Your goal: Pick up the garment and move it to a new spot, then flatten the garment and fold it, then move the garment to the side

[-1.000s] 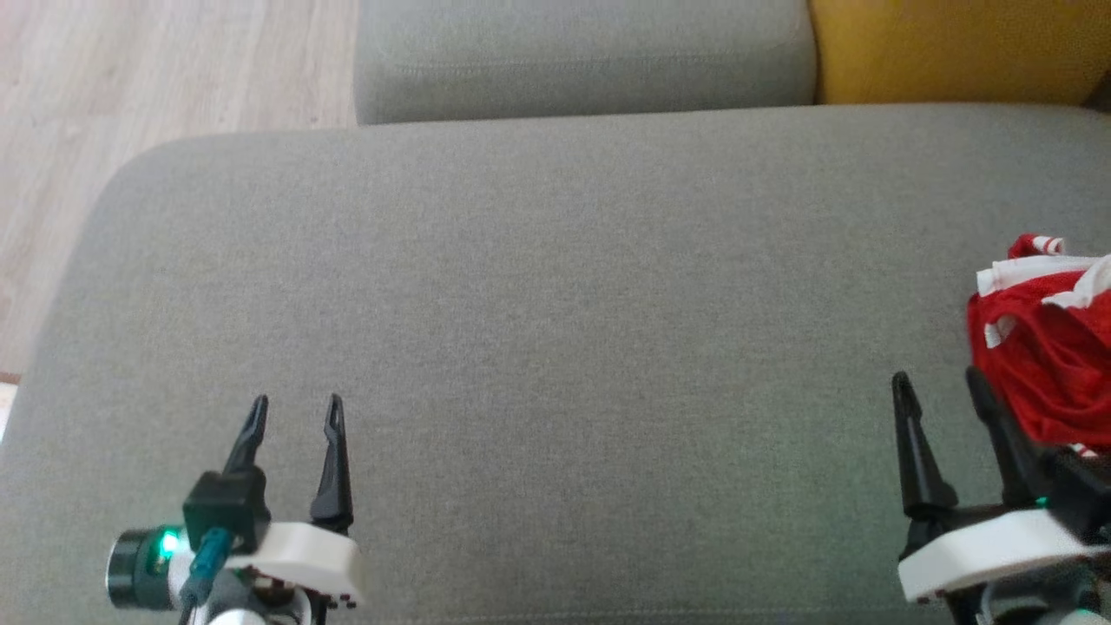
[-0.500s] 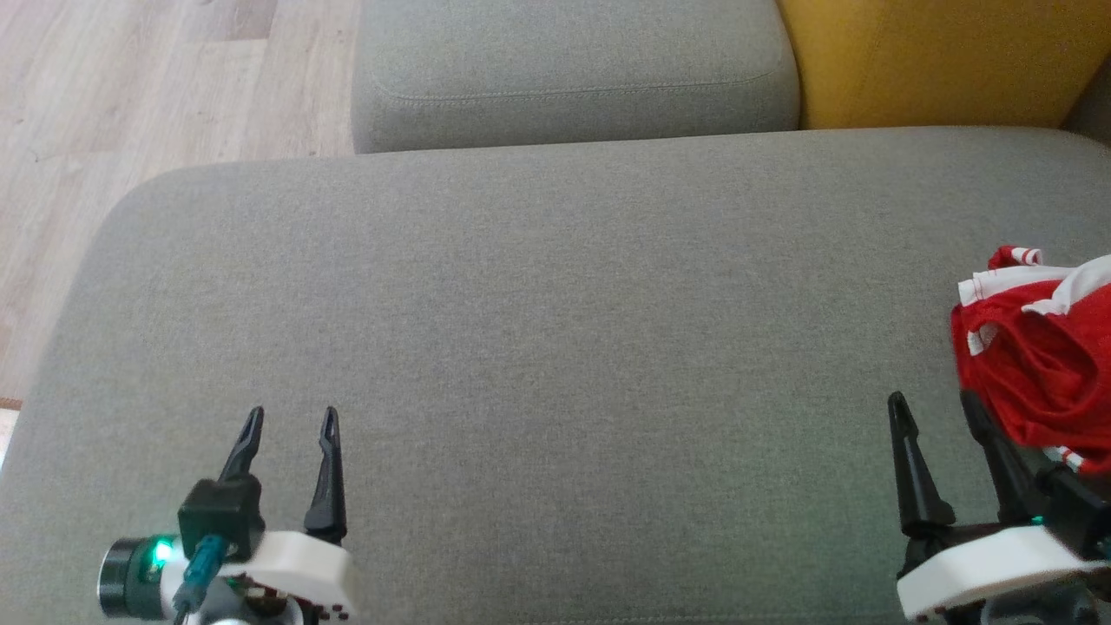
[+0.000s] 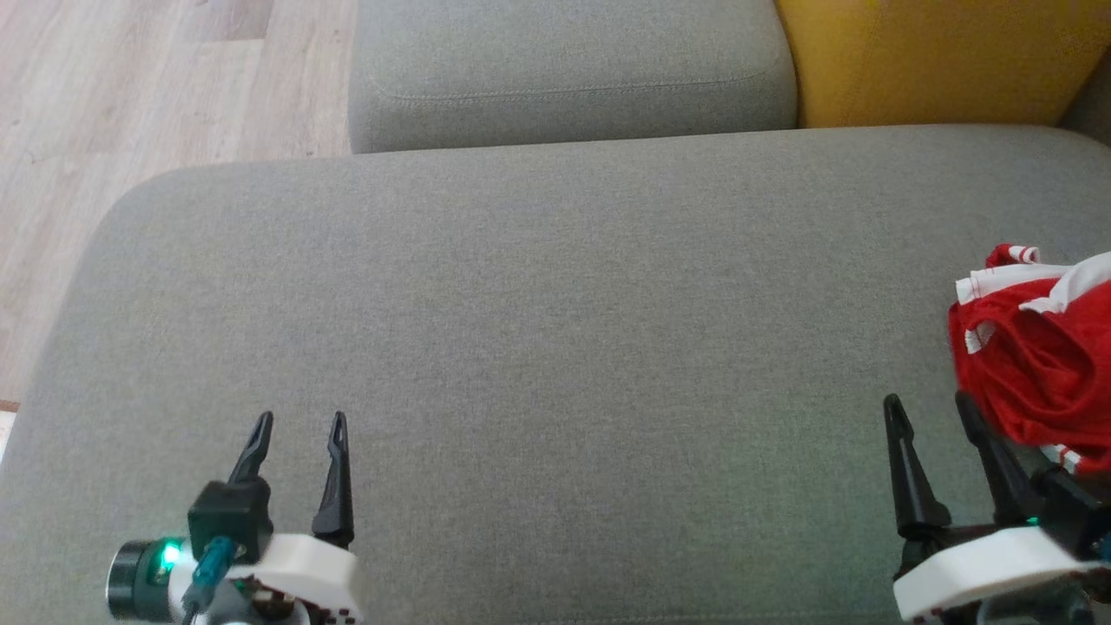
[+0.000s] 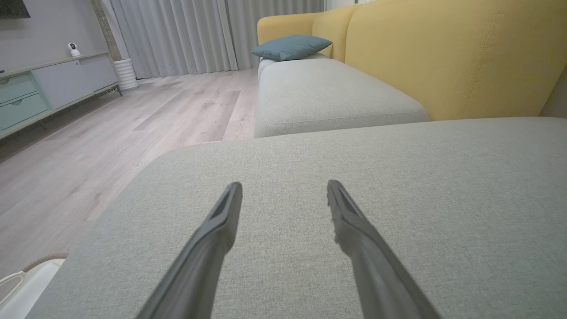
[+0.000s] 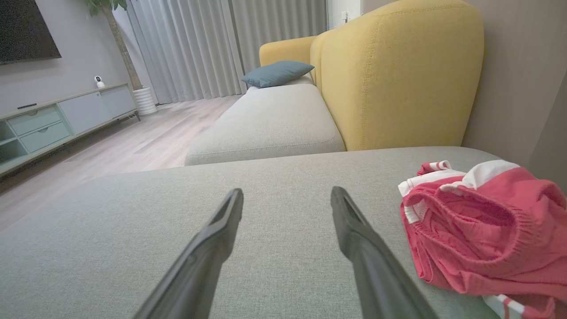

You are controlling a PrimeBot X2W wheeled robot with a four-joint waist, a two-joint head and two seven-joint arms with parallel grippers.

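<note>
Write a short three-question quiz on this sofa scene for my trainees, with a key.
1. True or false: the right hand grips the red garment.
2. On the grey cushion, the garment lies toward: A the robot's left end; B the middle; C the robot's right end.
3. Fill in: the left hand has its jaws ____.
Key: 1 false; 2 C; 3 open.
</note>
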